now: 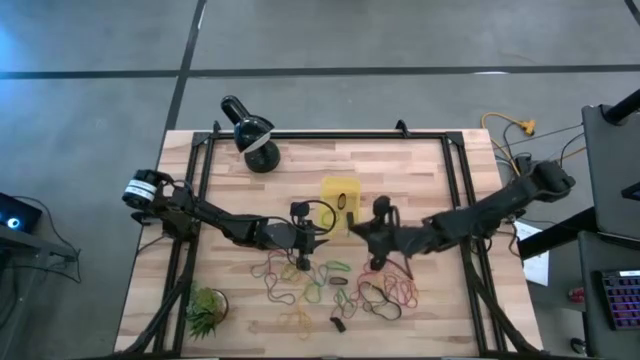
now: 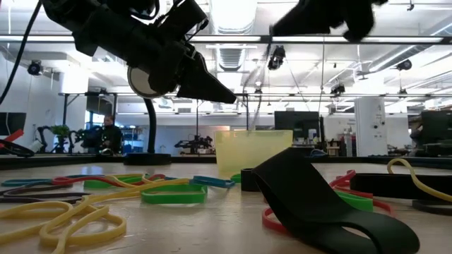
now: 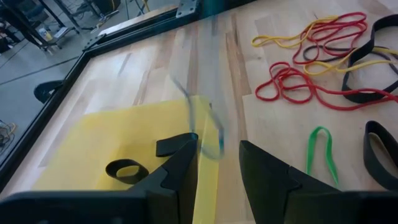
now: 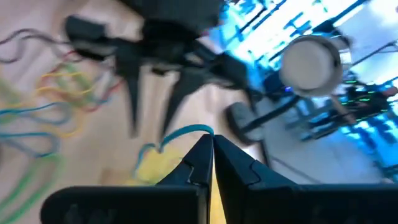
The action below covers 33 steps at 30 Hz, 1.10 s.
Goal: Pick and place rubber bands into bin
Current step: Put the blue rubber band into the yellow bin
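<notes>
1. Closest to the low camera, a wide black rubber band (image 2: 318, 201) lies curled on the wooden table (image 1: 420, 170), one of many loose rubber bands (image 1: 385, 292) in red, yellow, green and black scattered over the near half of the table, just short of the bin.
2. Both dark arms reach in from the sides and meet near the middle of the table. They are placed so that either claw can work between the scattered bands and the bin.
3. At the far left edge stands a black domed lamp (image 1: 255, 135), and a small spiky green plant (image 1: 205, 312) sits at the near left corner. Neither is involved.
4. Near the table's centre is the bin (image 1: 340, 192), a small bright yellow tub. At least two black bands (image 3: 127, 169) already lie inside it.
5. Above the bin's edge hangs the left gripper (image 3: 217, 144), with its fingers spread. This looks like the drop-off step.
6. Close beside the bin, the right gripper (image 4: 208, 146) has its fingers pressed together.
7. Between the left fingers a thin blue band (image 3: 208, 127) shows as a blur over the bin wall. The right claw is gripping it.
</notes>
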{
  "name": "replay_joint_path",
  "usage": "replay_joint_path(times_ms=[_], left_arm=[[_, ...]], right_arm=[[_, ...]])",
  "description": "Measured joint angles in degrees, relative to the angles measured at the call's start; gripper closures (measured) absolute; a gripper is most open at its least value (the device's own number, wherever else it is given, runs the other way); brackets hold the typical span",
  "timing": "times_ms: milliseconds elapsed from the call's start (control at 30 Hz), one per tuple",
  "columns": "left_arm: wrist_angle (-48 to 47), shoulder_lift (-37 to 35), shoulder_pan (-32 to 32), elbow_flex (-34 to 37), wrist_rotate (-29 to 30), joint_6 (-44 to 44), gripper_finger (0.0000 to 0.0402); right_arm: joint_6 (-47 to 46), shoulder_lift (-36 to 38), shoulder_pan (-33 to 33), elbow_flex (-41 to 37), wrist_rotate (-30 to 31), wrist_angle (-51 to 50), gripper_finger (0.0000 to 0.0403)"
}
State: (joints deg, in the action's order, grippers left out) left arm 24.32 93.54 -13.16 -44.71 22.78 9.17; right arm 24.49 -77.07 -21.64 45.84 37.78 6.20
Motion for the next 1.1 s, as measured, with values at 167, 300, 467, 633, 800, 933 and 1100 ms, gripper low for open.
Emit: replay_joint_path(times_ms=[167, 300, 467, 633, 800, 933, 1100], left_arm=[[-0.15, 0.0, -0.01, 0.0, 0.0, 0.01, 0.0298], [-0.43, 0.0, -0.01, 0.0, 0.0, 0.02, 0.0298], [-0.81, 0.0, -0.01, 0.0, 0.0, 0.04, 0.0298], [-0.87, 0.0, -0.01, 0.0, 0.0, 0.07, 0.0298], [-0.92, 0.0, 0.0, 0.0, 0.0, 0.07, 0.0298], [-0.9, 0.0, -0.04, 0.0, 0.0, 0.04, 0.0298], [-0.9, 0.0, -0.1, 0.0, -0.02, 0.04, 0.0298]], right_arm=[[1.68, 4.19, 4.16, 0.97, -0.07, 0.23, 0.0394], [2.85, 4.8, 7.92, 1.57, -1.89, 0.17, 0.0394], [2.09, 3.52, 13.12, 1.65, -8.3, -0.04, 0.0394], [0.33, -0.06, 16.94, 1.64, -11.88, 0.71, 0.0394], [-2.02, -6.16, 19.81, 1.64, -16.35, 0.55, 0.0394], [-4.52, -11.01, 21.06, 1.69, -16.89, -0.29, 0.0394], [-9.88, -14.18, 22.89, 6.41, -18.92, -11.21, 0.0387]])
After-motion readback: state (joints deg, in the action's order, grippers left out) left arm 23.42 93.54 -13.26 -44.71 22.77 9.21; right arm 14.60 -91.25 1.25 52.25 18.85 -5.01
